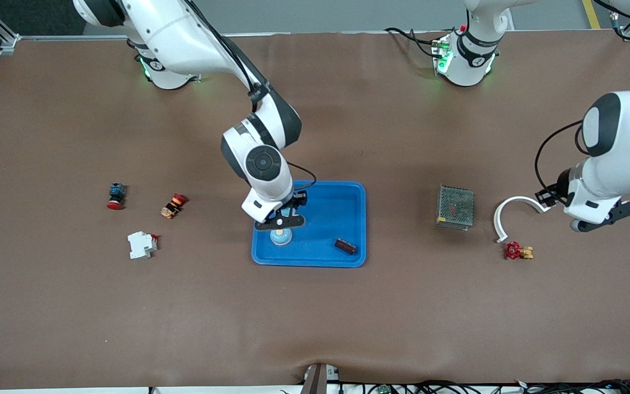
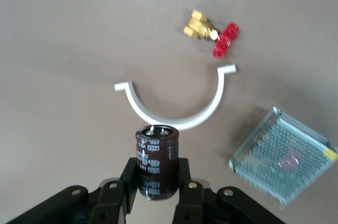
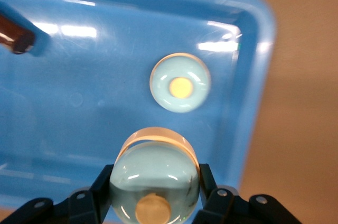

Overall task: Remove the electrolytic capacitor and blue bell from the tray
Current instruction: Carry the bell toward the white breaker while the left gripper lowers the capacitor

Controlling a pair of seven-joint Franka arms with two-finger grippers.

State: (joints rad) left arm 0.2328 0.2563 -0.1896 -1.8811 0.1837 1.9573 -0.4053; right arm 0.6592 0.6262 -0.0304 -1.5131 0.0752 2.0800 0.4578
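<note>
The right gripper (image 1: 280, 221) hangs over the blue tray (image 1: 348, 191) at the middle of the counter (image 1: 315, 317), above the tray's side toward the right arm's end. Its fingers (image 3: 103, 184) are closed on a pale blue bell (image 3: 154, 179) with a tan button, held well above the tray floor. In the right wrist view a second pale blue bell (image 3: 180, 82) lies on the tray floor close to the held one. A dark brown cylindrical capacitor (image 1: 345, 246) also lies in the tray, near the edge closest to the front camera and toward the left arm's end. The left gripper (image 1: 602, 219) is up in the air over the left arm's end of the counter, beside a white curved plastic clip (image 1: 512, 210). Its fingers (image 2: 127, 182) grip a dark brown cylindrical capacitor (image 2: 157, 160) by the sides, held upright with its silver top showing in the left wrist view. A red-handled brass valve (image 1: 518, 251) sits just beside the clip's end, nearer the front camera. A metal mesh-covered power supply (image 1: 455, 207) rests between the clip and the tray. Toward the right arm's end lie a white circuit breaker (image 1: 141, 244), a red-capped push button with a yellow body (image 1: 173, 206), and a red push button with a dark body (image 1: 116, 196), all well apart from the tray.
</note>
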